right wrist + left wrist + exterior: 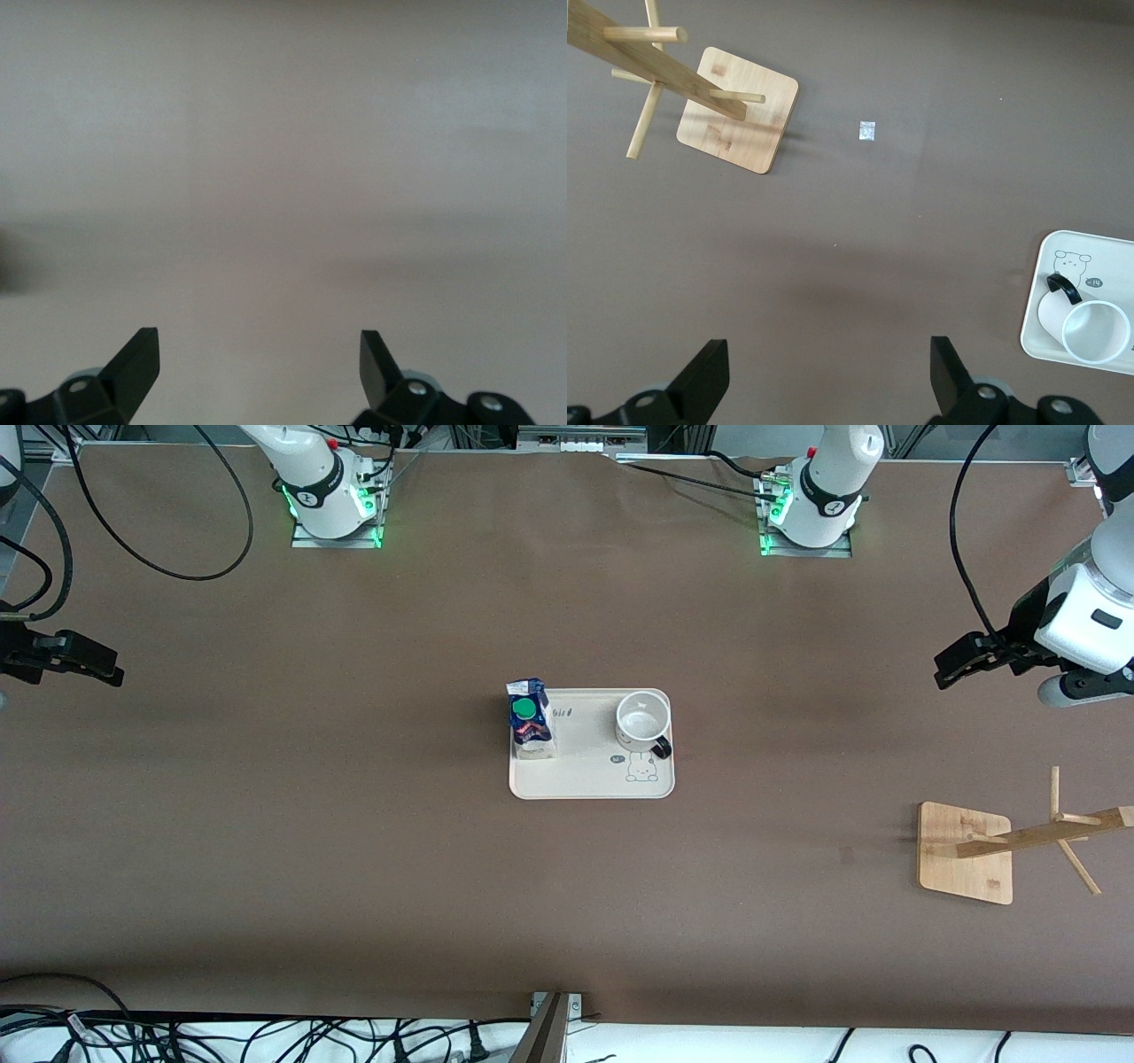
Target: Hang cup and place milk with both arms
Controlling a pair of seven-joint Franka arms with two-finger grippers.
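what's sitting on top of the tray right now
The milk stands at the tray's edge toward the right arm's end; the cup, upright and empty, sits toward the left arm's. A printed bear shows beside the cup.

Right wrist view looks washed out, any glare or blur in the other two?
Right wrist view: pale haze, bare table, only the open right gripper sharp. Left wrist view: crisp, rack casts a soft shadow. Front view: even light, green glow at both bases, cup and milk clear.

Matt brown table point(354, 824), pale wooden rack point(966, 853)

Cream tray point(585, 784) mid-table; wooden rack point(970, 852) toward left arm's end.
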